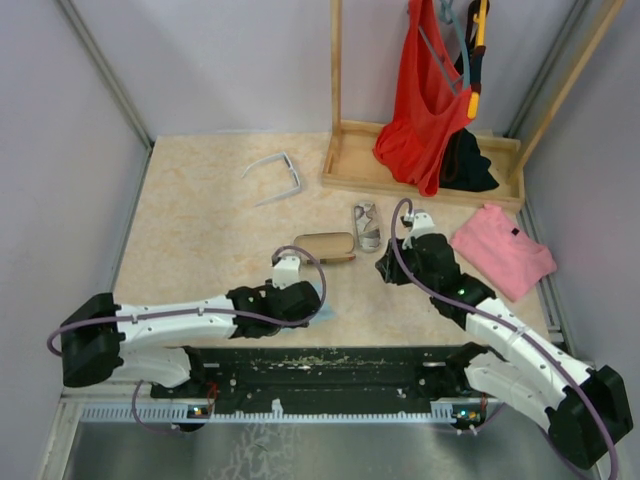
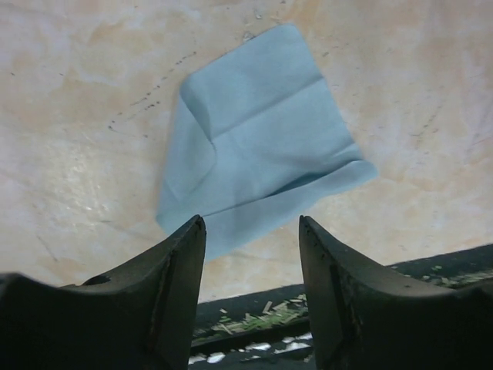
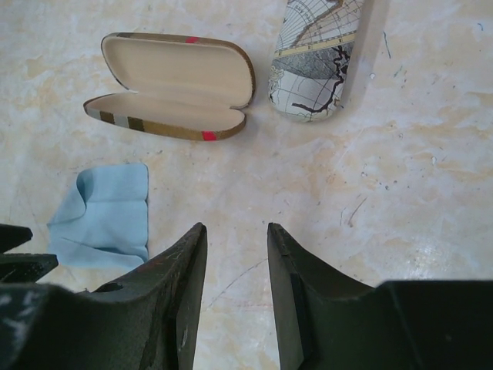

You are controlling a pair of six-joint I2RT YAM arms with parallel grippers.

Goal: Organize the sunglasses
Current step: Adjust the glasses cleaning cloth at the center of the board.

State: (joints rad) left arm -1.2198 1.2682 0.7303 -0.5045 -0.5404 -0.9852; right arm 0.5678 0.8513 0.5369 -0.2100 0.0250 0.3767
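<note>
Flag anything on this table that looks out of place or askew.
The blue cloth lies rumpled, one corner folded over, near the front edge. The striped case sits open and empty, while the white sunglasses lie alone far back, arms unfolded.

The sunglasses [image 1: 292, 172] have a white frame; the cloth [image 2: 262, 131] is light blue. The open case [image 3: 173, 85] has brown stripes and cream lining, the other case [image 3: 316, 62] a grey map print.
</note>
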